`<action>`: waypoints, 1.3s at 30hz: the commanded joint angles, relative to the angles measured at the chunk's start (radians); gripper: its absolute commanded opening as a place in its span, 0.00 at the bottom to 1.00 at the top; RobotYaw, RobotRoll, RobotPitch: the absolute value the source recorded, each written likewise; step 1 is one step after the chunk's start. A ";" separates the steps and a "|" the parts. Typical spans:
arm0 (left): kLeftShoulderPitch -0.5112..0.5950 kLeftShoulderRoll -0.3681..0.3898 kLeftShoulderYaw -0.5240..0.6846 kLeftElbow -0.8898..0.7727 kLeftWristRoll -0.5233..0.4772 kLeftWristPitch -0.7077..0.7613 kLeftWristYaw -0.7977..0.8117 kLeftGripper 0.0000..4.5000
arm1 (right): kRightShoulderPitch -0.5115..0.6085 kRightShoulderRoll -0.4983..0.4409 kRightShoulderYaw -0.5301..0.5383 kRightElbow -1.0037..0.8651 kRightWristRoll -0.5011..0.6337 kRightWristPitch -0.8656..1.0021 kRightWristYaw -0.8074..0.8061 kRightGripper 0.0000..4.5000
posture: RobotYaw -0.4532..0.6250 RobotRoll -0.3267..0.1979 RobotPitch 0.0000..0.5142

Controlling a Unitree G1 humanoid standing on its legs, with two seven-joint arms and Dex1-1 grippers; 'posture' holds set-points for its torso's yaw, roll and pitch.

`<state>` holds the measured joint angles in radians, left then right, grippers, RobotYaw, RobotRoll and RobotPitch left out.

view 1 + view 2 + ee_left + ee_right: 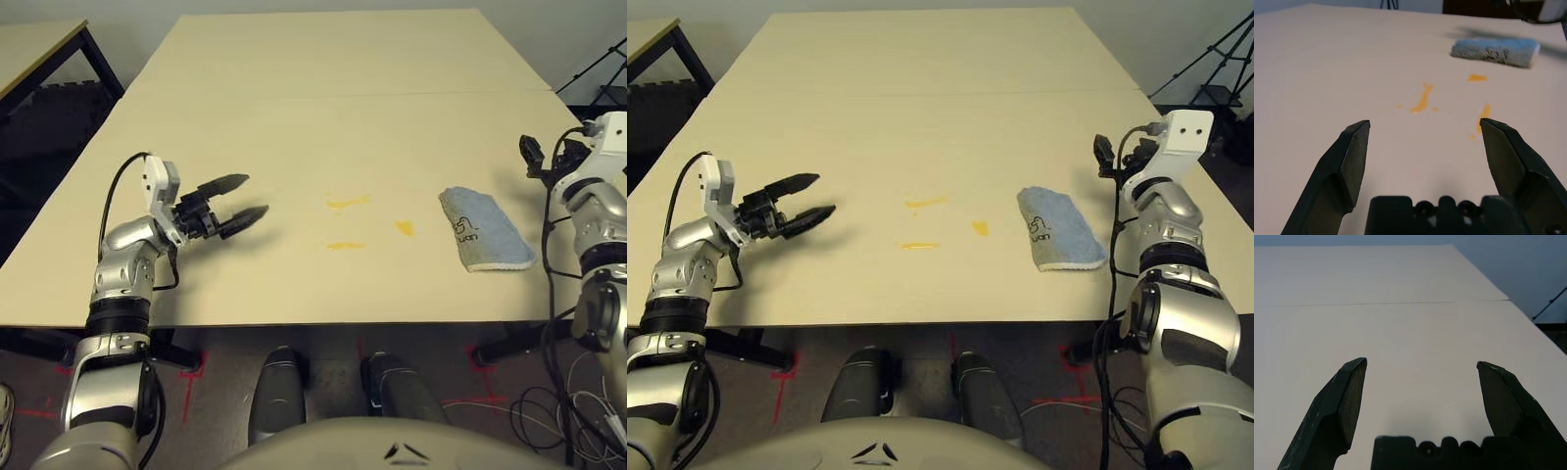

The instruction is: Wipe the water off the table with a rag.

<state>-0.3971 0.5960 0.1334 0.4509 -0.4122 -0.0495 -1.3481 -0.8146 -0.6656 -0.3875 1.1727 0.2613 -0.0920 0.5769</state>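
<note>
The left two-fingered black pincer (258, 195) stands with its fingers spread wide, nothing between them, above the table at nine o'clock from the spill, pointing in towards it. The right two-fingered black pincer (1422, 361) is spread wide too and just as empty, above the table out at two o'clock from the spill, where I read twelve as the far end and six as the robot's side.

The spill itself, three small yellow-orange liquid smears (405, 228), lies on the large, smooth, pale beige rectangular table (294, 127). Two of the smears are thin streaks, one at twelve and the other at six from each other, and the little blot sits at three o'clock from the pair. A few tiny specks dot the surface beside the streaks.

At three o'clock from the spill I see the small oblong light blue-grey terry-cloth rag (490, 233), lying on the table and well apart from the smears. Its dark printed lettering runs along the nine o'clock side, and its whitish edge is on the six o'clock side. Neither pincer touches it, though the right one is the nearer, up at one o'clock from the cloth.

A thin straight seam (323, 95) crosses the tabletop up at twelve. Beyond the table, around ten o'clock, stands a smaller beige table with a black frame (34, 44), and past the far corner at about two o'clock is a thin black metal stand (1220, 73)
</note>
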 commanded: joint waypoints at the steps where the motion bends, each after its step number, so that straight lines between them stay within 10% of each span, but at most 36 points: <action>1: 0.008 0.014 -0.023 0.027 0.033 -0.046 -0.023 1.00 | -0.008 -0.050 -0.013 -0.016 0.039 0.119 0.132 0.99 | 0.56 0.62 0.16; 16: 0.003 0.002 -0.026 0.088 0.048 -0.137 -0.021 1.00 | 0.194 -0.186 0.133 -0.254 0.028 0.551 0.530 0.99 | 0.55 0.62 0.19; 39: 0.006 0.004 -0.039 0.077 0.049 -0.144 -0.019 1.00 | 0.377 -0.058 0.222 -0.540 0.049 0.727 0.542 0.99 | 0.56 0.62 0.23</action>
<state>-0.3979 0.5987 0.1055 0.5283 -0.3779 -0.1875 -1.3640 -0.4559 -0.7451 -0.2051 0.6337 0.3140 0.6123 1.1251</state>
